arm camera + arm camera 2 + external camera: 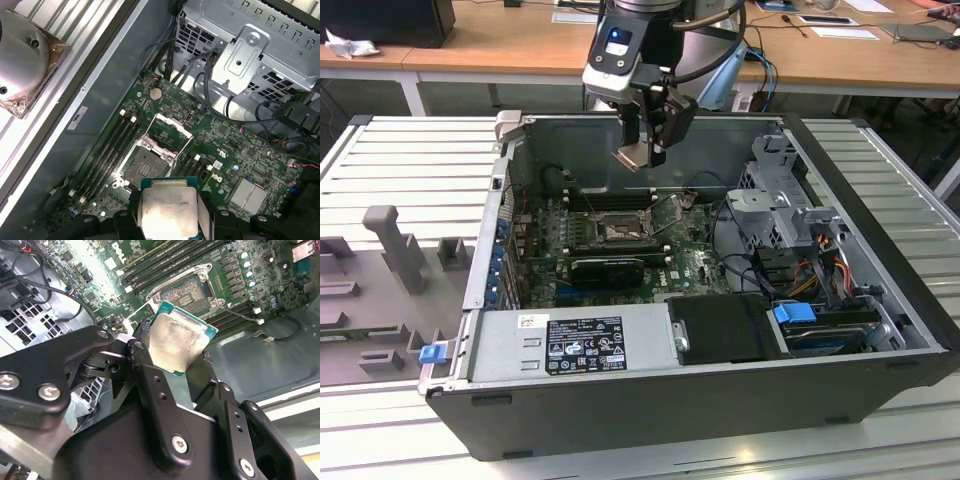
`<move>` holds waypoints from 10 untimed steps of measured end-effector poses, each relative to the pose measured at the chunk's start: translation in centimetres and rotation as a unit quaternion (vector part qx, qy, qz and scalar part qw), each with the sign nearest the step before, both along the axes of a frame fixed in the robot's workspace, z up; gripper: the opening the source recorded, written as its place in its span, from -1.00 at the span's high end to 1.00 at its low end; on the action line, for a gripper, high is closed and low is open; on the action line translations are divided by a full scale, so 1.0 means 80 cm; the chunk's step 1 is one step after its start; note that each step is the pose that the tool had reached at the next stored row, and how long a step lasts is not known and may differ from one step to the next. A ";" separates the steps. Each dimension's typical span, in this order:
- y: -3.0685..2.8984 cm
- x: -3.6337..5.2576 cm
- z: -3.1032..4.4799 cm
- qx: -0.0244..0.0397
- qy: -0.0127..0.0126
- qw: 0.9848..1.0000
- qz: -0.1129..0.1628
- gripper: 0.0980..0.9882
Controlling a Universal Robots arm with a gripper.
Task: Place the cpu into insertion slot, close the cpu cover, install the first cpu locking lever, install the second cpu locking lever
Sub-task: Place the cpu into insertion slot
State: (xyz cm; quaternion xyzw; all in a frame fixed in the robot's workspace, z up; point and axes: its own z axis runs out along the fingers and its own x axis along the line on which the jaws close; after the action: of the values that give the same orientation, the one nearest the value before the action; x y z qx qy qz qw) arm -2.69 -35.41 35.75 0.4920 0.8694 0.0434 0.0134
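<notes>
The open computer case (pixel 720 395) lies on a ribbed metal table (pixel 880 430), with wooden desks (pixel 470 50) behind it. From my station I see the gripper (pixel 645 150) hanging above the case near its far wall. It is clamped on the cpu (pixel 180 337), with one black finger (pixel 145 365) on each of two opposite edges. In both wrist views the chip's pale metal face is turned toward the camera, and its green rim shows along the free edges.

The cpu is up in the air, well apart from the insertion slot (pixel 141 162). The slot sits bare and dark on the green motherboard (pixel 235 150) below. The cpu cover (pixel 171 131) is swung up off the slot, hinged at one edge. Long black memory slots (pixel 107 150) run along either side of the socket. A grey metal drive cage (pixel 780 190) fills the case toward the exterior view's right, with cables looping beside it.
</notes>
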 end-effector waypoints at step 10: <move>0.0000 0.000 0.0000 0.000 0.000 1.000 -0.017 0.03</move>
State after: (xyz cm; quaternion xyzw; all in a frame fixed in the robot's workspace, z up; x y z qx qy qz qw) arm -2.69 -35.41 35.75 0.5068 0.8608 0.0432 0.0142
